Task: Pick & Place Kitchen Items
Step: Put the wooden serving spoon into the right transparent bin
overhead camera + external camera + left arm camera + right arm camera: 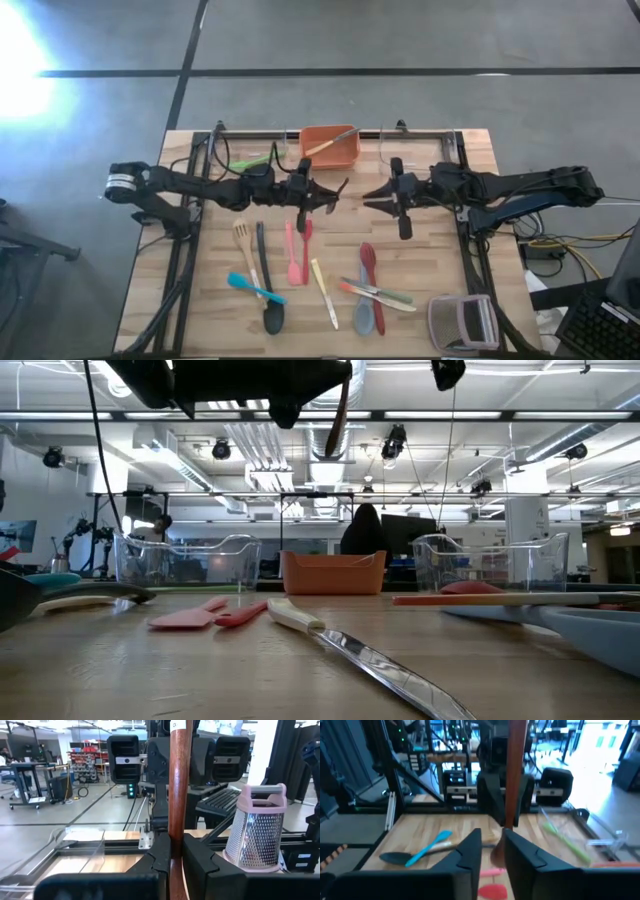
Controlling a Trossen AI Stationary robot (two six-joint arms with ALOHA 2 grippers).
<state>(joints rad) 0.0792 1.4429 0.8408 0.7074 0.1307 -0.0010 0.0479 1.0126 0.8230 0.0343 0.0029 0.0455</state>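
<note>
A slim reddish-brown wooden utensil handle is gripped upright between the closed jaws of the left gripper, which is held above the middle of the pale wooden table, just in front of the orange rectangular bin. In the bin another wood-handled utensil is seen lying slantwise. The right gripper is held facing the left one, close beside it; its jaws are parted slightly, and the brown handle is seen just beyond their tips, so nothing is gripped by them.

The remaining utensils are spread on the table nearer the front edge: a pale wooden slotted spatula, a black long-handled spoon, a blue spoon, a pink spatula and a red spatula side by side, a cream-handled knife, a dark red spoon and a grey spoon. A green utensil is seen lying at the back left. A pink-rimmed metal grater is seen at the front right corner.
</note>
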